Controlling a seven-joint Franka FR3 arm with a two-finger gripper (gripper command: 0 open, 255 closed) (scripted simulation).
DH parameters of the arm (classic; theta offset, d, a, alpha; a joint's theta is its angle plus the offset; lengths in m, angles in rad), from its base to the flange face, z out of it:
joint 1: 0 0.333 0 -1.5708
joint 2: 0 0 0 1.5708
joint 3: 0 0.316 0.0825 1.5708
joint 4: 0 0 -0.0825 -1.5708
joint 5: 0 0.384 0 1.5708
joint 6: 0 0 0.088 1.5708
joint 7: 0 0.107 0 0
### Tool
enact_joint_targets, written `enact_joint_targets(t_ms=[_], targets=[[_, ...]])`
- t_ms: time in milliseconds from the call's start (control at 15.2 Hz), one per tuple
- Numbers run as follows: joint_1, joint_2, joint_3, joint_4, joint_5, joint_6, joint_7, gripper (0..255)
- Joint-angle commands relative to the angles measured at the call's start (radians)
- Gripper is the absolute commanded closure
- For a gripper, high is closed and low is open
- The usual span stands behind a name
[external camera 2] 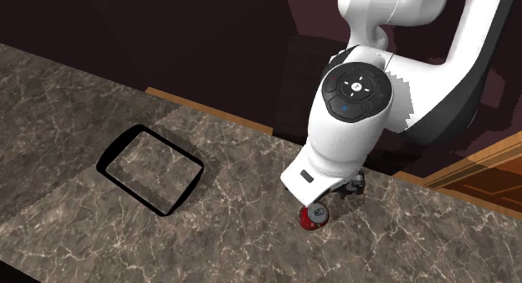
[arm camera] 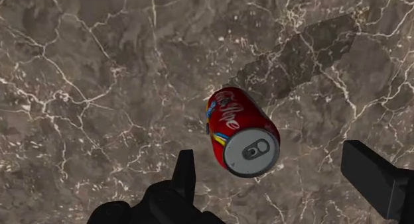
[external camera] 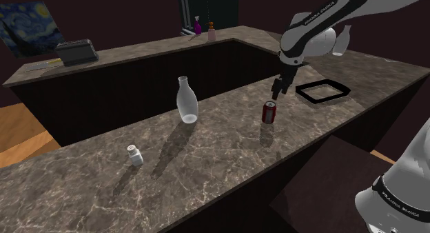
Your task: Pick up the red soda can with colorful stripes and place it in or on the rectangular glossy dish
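The red cylindrical soda can with coloured stripes and a silver top (external camera: 269, 112) stands upright on the dark brown marble countertop (external camera: 227, 152). In the shoulder view it is near the rectangular glossy dish with a black rim (external camera: 308, 97), towards that view's lower left of it, and the 2 are apart. The dish lies flat on the same countertop.

The all-black gripper (external camera: 278, 92) hangs just above the can, pointing down. In the wrist view its 2 fingers (arm camera: 185, 168) are spread wide with the can (arm camera: 242, 131) below and between them, closer to 1 finger than the other; neither touches it, so nothing is held.

In the second exterior view the white arm covers most of the can (external camera 2: 314, 217), and the dish (external camera 2: 134, 191) lies well to that view's left.

Further along the countertop in the shoulder view stand 1 clear glass bottle (external camera: 187, 100) and 1 small white shaker (external camera: 135, 154).
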Motion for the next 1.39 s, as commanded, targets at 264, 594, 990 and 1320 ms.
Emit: enact_joint_targets(t_ms=[264,594,990,1320], targets=[[-0.015,0.194,0.007,0.096,0.176,0.076,-0.156,0],[-0.017,0.251,0.025,0.092,0.223,0.131,-0.189,0],[-0.019,0.269,0.032,0.093,0.239,0.147,-0.199,0],[-0.019,0.269,0.032,0.093,0.239,0.147,-0.199,255]])
